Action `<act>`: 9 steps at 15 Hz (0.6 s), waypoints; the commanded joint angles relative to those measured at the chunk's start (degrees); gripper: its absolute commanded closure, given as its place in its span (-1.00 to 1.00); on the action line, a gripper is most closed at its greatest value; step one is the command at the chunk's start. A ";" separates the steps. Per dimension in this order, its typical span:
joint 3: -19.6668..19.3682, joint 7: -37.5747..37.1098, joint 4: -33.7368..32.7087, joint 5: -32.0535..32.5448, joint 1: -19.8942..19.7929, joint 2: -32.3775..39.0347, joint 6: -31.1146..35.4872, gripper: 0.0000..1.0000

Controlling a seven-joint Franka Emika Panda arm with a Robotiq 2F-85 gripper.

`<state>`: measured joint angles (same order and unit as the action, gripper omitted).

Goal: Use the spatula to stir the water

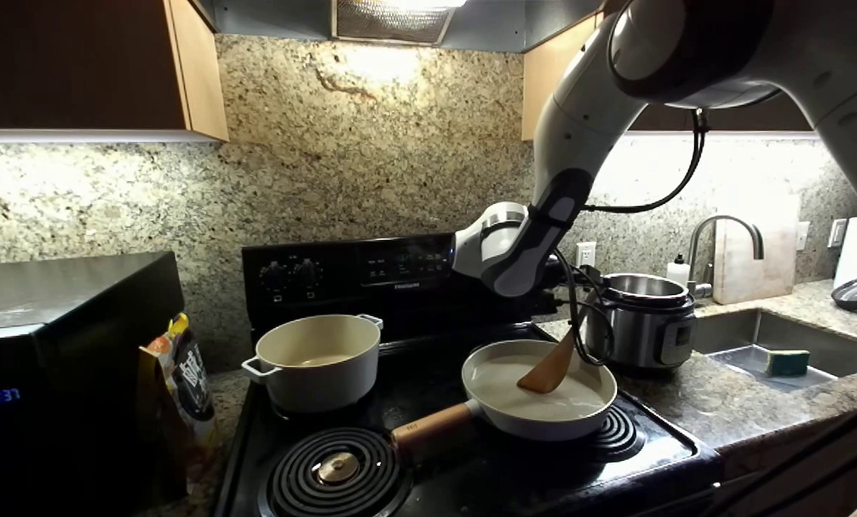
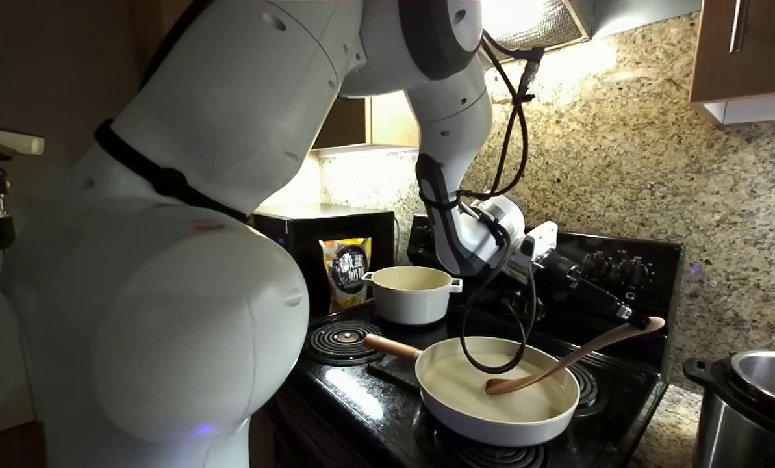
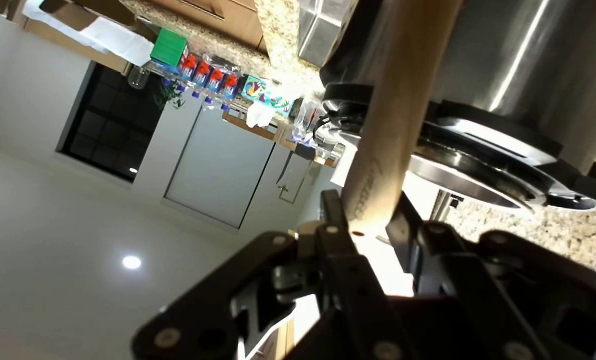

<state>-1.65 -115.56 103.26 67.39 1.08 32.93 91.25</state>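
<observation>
One claw clamped on smooth wdn spatula; wedge-shaped blade in pale water, rnd cream pan.

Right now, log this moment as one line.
gripper: shut on spatula | blade: inside pan, at the water | stove: pan, two-handled pot

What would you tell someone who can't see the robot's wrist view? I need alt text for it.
The robot's black tool holds a wooden spatula near one end, in front of a steel cooker. The room behind appears steeply tipped, with a row of bottles, a tissue box and a dark window.
</observation>
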 commanded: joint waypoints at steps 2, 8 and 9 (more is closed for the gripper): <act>0.35 1.68 -5.19 -0.29 1.52 3.48 -1.72 0.78; 0.85 1.80 -3.03 1.72 3.47 3.50 0.10 0.78; 0.96 1.62 -1.90 2.13 3.65 3.04 0.46 0.78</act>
<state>-0.95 -115.39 98.44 67.90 4.23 37.40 91.13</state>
